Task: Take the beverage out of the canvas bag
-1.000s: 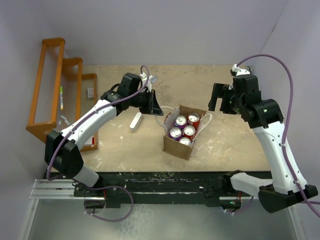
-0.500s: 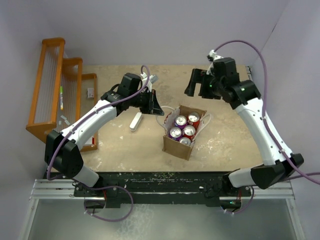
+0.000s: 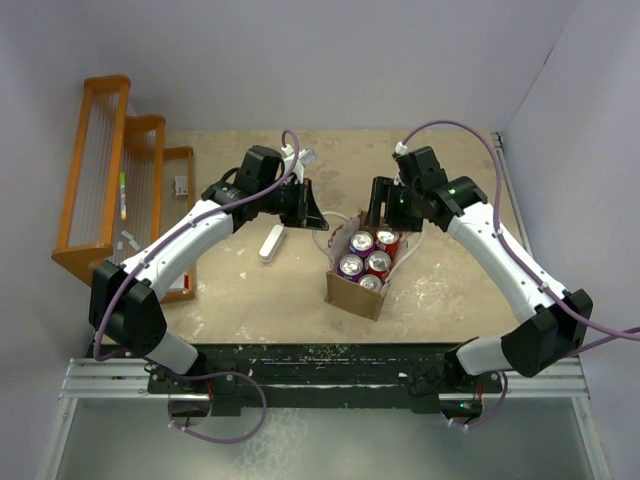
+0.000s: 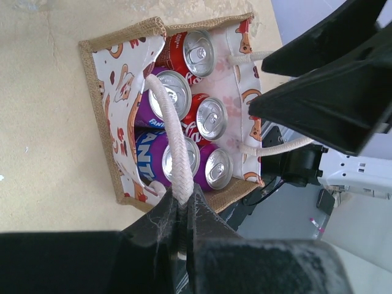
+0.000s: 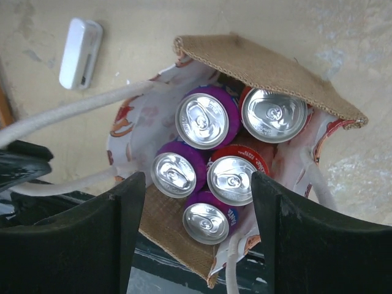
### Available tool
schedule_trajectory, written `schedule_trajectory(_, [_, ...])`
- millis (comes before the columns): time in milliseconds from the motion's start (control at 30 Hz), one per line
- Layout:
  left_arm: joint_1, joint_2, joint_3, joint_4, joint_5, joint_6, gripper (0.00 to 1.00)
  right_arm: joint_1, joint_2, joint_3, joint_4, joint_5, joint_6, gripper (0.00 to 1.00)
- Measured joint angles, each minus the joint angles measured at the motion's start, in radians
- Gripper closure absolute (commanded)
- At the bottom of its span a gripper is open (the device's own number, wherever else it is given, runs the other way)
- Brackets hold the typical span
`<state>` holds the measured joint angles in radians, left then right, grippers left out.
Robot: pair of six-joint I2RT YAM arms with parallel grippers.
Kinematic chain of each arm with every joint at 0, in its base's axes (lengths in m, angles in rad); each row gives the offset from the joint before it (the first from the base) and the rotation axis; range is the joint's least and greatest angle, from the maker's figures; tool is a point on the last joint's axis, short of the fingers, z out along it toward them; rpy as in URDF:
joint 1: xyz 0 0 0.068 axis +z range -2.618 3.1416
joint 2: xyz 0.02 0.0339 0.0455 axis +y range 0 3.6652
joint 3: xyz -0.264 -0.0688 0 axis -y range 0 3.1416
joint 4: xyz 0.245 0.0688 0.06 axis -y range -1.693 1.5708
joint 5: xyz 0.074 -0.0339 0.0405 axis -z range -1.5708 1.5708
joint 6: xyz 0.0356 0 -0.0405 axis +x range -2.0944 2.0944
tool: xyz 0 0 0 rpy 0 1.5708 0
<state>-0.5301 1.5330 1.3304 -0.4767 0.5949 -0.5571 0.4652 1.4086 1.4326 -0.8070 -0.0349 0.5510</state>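
Your right arm has swung in from well to the right of the canvas bag (image 3: 352, 292) and now hangs over the bag's open mouth. A second ago it was still off to the right of the bag. That is the only real change. The left arm has not shifted.

The right gripper (image 3: 384, 207) is spread wide and holds nothing. Its wrist view looks straight down between the two fingers (image 5: 122, 233) onto five cans (image 5: 206, 120) standing upright and packed close inside the bag, three purple and two red. None of them has been lifted yet.

The left gripper (image 4: 184, 208) is clenched on one white cord handle (image 4: 171, 135), which runs taut from the bag's left rim across the purple cans. This seems to keep the bag steady and its mouth open.

The bag stands on the table (image 3: 460, 290), between the two arms.

The approach looks complete, so the next step is probably a descent onto one can. The cans touch one another, so pick one at the bag's edge, where a finger has room. Watch the second cord loop (image 4: 272, 147) on the bag's right side, because a finger could snag it on the way down.
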Motion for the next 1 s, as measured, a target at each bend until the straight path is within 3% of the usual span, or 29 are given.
schedule_trajectory(267, [0.0, 0.0, 0.0, 0.005, 0.012, 0.0, 1.0, 0.0, 0.016, -0.053, 0.006, 0.004, 0.028, 0.33])
schedule_trajectory(667, [0.0, 0.0, 0.001, -0.021, 0.023, 0.006, 1.0, -0.001, 0.027, -0.149, 0.006, 0.176, 0.273, 0.31])
schedule_trajectory(1000, [0.0, -0.003, 0.001, -0.048, 0.031, 0.027, 1.0, -0.006, 0.105, -0.148, 0.038, 0.21, 0.377, 0.29])
